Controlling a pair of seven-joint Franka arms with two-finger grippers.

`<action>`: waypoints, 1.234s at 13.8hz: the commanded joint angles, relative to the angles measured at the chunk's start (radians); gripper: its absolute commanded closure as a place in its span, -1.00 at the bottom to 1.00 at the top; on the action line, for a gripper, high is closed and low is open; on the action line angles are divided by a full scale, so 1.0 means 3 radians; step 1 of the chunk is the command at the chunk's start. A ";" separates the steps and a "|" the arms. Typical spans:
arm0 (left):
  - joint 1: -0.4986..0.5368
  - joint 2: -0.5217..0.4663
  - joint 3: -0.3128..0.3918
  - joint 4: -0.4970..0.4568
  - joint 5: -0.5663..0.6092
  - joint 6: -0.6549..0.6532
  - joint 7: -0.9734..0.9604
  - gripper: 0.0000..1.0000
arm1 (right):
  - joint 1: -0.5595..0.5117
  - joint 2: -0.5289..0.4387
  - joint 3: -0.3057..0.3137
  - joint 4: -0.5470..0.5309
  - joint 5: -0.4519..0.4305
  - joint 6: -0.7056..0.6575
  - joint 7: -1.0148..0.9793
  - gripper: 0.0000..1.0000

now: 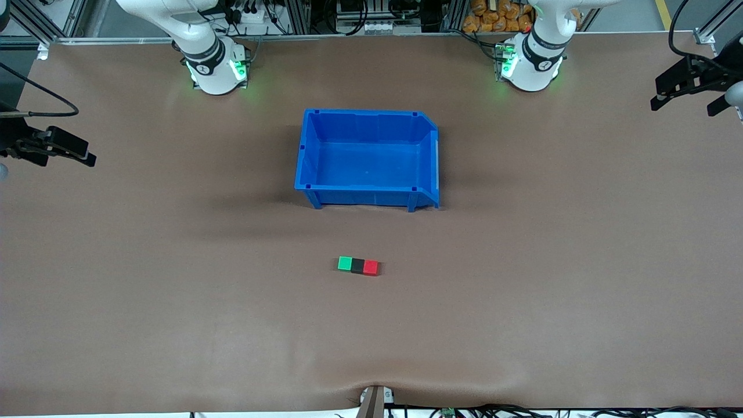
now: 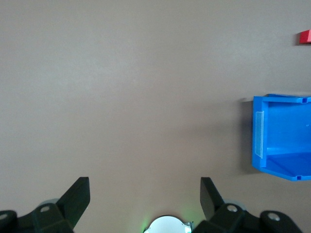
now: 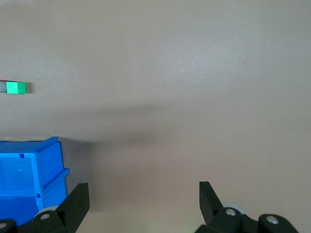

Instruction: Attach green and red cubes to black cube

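The green cube [image 1: 345,263], black cube [image 1: 357,266] and red cube [image 1: 371,267] lie touching in one row on the table, the black one in the middle, nearer the front camera than the blue bin. The left wrist view catches the red cube [image 2: 305,37] at its edge. The right wrist view shows the green cube [image 3: 18,88] with a sliver of the black cube [image 3: 4,87]. My left gripper [image 1: 688,105] [image 2: 145,187] hangs open and empty over the left arm's end of the table. My right gripper [image 1: 64,152] [image 3: 144,191] hangs open and empty over the right arm's end.
A blue bin [image 1: 365,197] [image 2: 279,170] [image 3: 46,167] stands mid-table between the arm bases and the cubes, with nothing in it. Bare brown table surface surrounds the cube row.
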 commanded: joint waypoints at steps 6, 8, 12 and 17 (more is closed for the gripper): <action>0.0023 0.0108 -0.0010 0.0020 0.0006 0.0061 0.0028 -1.00 | -0.0011 -0.0029 -0.0044 0.0009 -0.0062 -0.0122 0.0047 -1.00; 0.0023 0.0144 -0.0005 0.0035 0.0011 0.0051 0.0048 -1.00 | -0.0011 -0.0035 -0.0049 0.0009 -0.0062 -0.0137 0.0047 -1.00; 0.0007 0.0170 -0.0010 0.0066 0.0016 0.0051 0.0018 -1.00 | -0.0077 -0.0035 0.0002 0.0009 -0.0057 -0.0168 0.0052 -1.00; 0.0018 0.0195 -0.0010 0.0153 0.0011 0.0026 0.0013 -1.00 | -0.0297 -0.0040 0.0232 0.0009 -0.0052 -0.0168 0.0052 -1.00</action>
